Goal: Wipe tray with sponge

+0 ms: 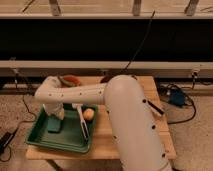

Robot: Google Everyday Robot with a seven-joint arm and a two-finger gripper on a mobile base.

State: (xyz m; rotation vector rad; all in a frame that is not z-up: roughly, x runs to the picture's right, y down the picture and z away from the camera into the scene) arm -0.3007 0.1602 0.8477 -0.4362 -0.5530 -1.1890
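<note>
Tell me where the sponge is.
The sponge is in the tray's left half, held in the shut gripper, left of the white brush.

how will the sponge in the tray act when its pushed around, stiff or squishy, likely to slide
The sponge is a thin flat pad in the green tray, so it will probably flex and feel light. The tray floor looks smooth, so it should slide rather than roll. The gripper, shut, holds it.

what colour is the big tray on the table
Green, clearest in the camera view: the shallow plastic tray, with the hand over it.
</note>
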